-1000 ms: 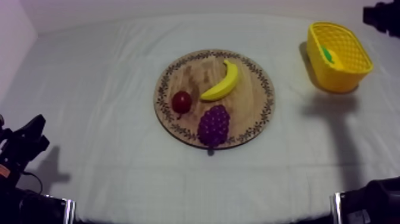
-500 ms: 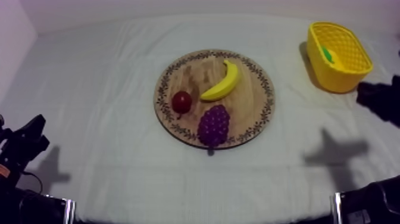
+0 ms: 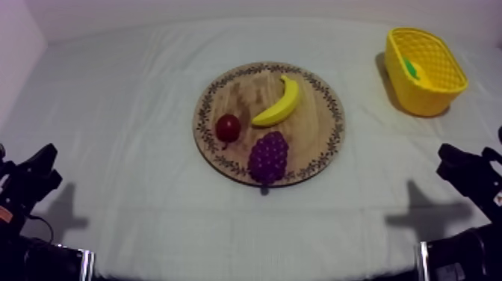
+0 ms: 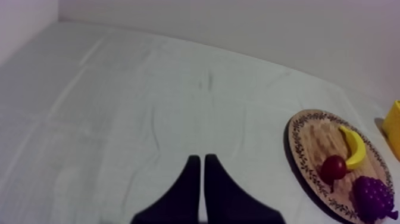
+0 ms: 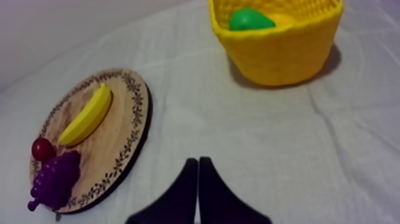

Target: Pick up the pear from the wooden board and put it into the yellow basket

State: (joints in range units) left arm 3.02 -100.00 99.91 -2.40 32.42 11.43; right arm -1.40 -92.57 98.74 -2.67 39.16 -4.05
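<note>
The pear [image 5: 250, 19] lies inside the basket [image 5: 280, 53], green against the yellow weave, at the far right of the desk [image 3: 134, 90]; the board [image 3: 317, 142] carries the banana [image 3: 280, 103], the small red fruit [image 3: 228, 128] and the grapes [image 3: 267, 157], and no pear; so the task reads as done, and the step in hand is, I judge, parking the right arm [image 3: 467, 170], which sits low at the desk's right edge, well apart from both basket and board; the right jaws are closed together into a narrow wedge with nothing between them, pointing over bare cloth between board and basket; the left jaws are likewise closed on nothing, low at the left side over bare cloth, well apart from the board; to finish well, the right arm should draw back and down along its own line, away from the basket, with no sideways sweep; the basket looks light, and a knock on its wall could tip it and spill the pear; closed jaws suit this retreat, since a narrow wedge is less likely to catch on the cloth's creases; the tips should ride clear of the cloth, because a drag might pull it and shift the board with its fruit; the left arm need do nothing.
</note>
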